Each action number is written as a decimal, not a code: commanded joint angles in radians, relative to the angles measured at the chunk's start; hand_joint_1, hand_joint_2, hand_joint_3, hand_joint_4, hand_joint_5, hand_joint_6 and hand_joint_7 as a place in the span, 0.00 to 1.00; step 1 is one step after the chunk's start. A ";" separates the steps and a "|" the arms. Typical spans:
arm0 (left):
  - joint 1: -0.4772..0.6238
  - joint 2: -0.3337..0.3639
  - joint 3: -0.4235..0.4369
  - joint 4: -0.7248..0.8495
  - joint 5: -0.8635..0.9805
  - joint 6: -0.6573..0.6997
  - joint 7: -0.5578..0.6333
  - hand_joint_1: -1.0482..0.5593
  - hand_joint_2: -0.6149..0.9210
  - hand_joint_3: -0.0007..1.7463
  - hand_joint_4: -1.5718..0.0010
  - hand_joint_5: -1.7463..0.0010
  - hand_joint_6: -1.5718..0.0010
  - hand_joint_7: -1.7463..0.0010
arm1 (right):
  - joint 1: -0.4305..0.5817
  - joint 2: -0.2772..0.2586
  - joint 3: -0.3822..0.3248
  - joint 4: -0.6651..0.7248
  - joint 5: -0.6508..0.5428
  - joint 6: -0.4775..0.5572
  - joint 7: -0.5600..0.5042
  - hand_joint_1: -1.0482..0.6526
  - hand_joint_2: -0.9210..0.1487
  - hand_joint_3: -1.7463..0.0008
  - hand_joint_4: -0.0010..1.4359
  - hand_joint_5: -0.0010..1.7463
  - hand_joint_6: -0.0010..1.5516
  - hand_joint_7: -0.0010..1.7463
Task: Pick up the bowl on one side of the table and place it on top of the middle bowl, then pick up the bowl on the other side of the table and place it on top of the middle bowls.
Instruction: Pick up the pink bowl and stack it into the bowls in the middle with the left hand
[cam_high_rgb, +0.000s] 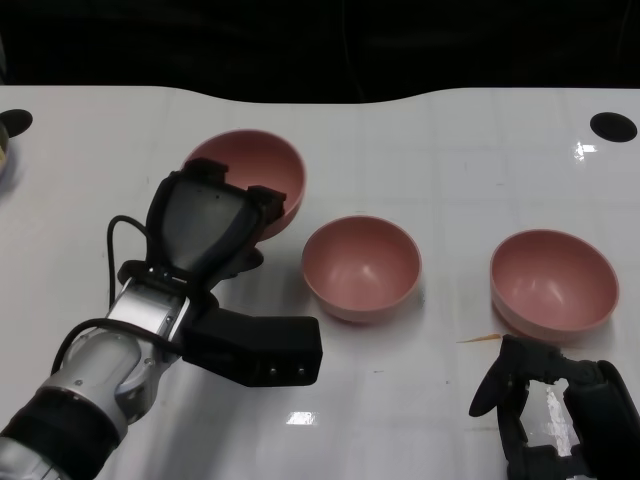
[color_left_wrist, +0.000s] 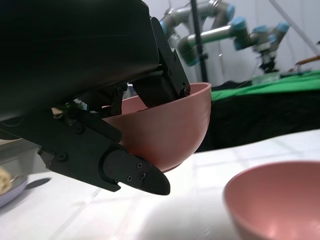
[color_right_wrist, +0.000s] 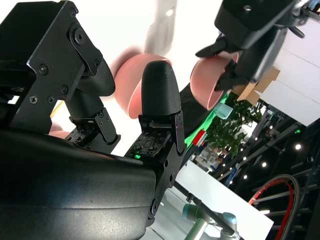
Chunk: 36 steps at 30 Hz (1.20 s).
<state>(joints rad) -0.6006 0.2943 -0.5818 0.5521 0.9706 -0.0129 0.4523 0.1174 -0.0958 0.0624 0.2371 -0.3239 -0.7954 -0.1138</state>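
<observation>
Fingers (color_left_wrist: 135, 175) of the left hand (cam_high_rgb: 205, 225) grasp the left bowl's (cam_high_rgb: 262, 170) rim, lifting it; the right hand (cam_high_rgb: 550, 405) hangs released near the right bowl (cam_high_rgb: 553, 280).

Three round pink plastic bowls show in the head view — a left pink bowl (cam_high_rgb: 262, 172), a middle pink bowl (cam_high_rgb: 361, 266) and a right pink bowl (cam_high_rgb: 553, 282). The middle and right bowls sit on one glossy white counter (cam_high_rgb: 420, 150); the left bowl is held above it.

Two black many-fingered robot hands are in view — the left robot hand (cam_high_rgb: 205, 225) and the right robot hand (cam_high_rgb: 555, 405) — each on one of two silver forearms.

Two black round holes mark the counter's far corners: one at the left (cam_high_rgb: 15, 122), one at the right (cam_high_rgb: 613, 126).

One small orange sliver (cam_high_rgb: 478, 339) lies on the counter.
</observation>
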 joint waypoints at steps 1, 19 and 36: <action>0.009 0.006 -0.001 -0.036 0.001 -0.021 -0.006 0.48 0.98 0.02 0.47 0.00 0.40 0.43 | 0.006 -0.011 -0.001 -0.015 0.001 -0.004 -0.009 0.75 0.72 0.06 0.62 0.98 0.55 0.77; -0.014 -0.082 -0.069 -0.021 0.014 -0.174 -0.060 0.45 0.99 0.02 0.46 0.00 0.35 0.57 | 0.025 -0.011 0.006 -0.053 -0.009 0.029 -0.011 0.73 0.70 0.08 0.62 1.00 0.55 0.77; -0.025 -0.060 -0.018 -0.068 -0.158 -0.223 -0.411 0.27 1.00 0.14 0.91 0.69 0.79 0.98 | 0.027 -0.010 0.010 -0.061 -0.007 0.037 -0.010 0.74 0.70 0.08 0.62 0.99 0.55 0.77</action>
<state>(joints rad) -0.6109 0.2080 -0.6140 0.5166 0.8184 -0.2438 0.0811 0.1358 -0.0960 0.0813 0.1872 -0.3424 -0.7683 -0.1161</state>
